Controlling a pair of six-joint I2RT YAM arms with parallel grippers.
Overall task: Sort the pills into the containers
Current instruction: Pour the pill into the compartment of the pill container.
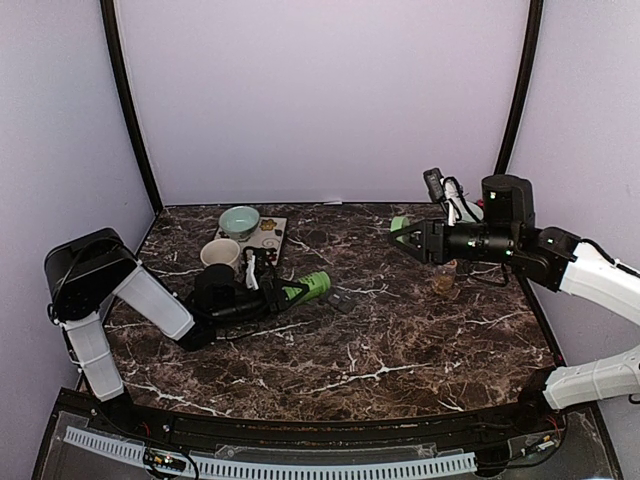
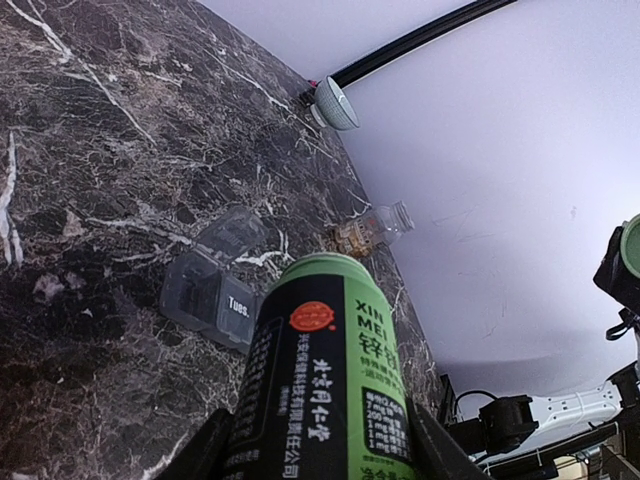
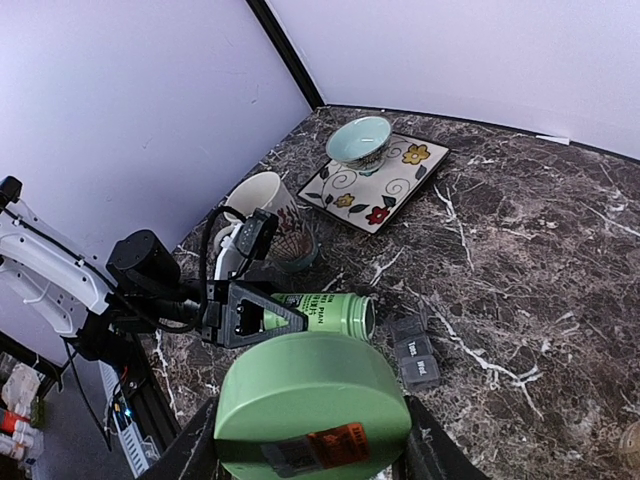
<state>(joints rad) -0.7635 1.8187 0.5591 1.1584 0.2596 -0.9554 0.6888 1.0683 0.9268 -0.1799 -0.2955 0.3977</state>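
Note:
My left gripper (image 1: 262, 293) (image 2: 325, 445) is shut on a green and black pill bottle (image 1: 308, 288) (image 2: 325, 380) and holds it on its side, low over the table. Its open mouth points at the dark grey container strip (image 1: 343, 298) (image 2: 215, 285) (image 3: 413, 352), whose lids read "Tues." and "Wed.". My right gripper (image 1: 405, 238) (image 3: 312, 450) is shut on the bottle's green cap (image 1: 399, 224) (image 3: 312, 400), raised at the right. A small clear jar (image 1: 443, 283) (image 2: 365, 232) holds tan contents. No single pills can be made out.
A white mug (image 1: 221, 254) (image 3: 258, 200) stands at the back left beside a pale teal bowl (image 1: 240, 220) (image 3: 360, 140) on a flowered plate (image 1: 270, 235) (image 3: 385, 185). A small patterned dish (image 3: 295, 245) sits at the back right. Purple walls enclose the marble table.

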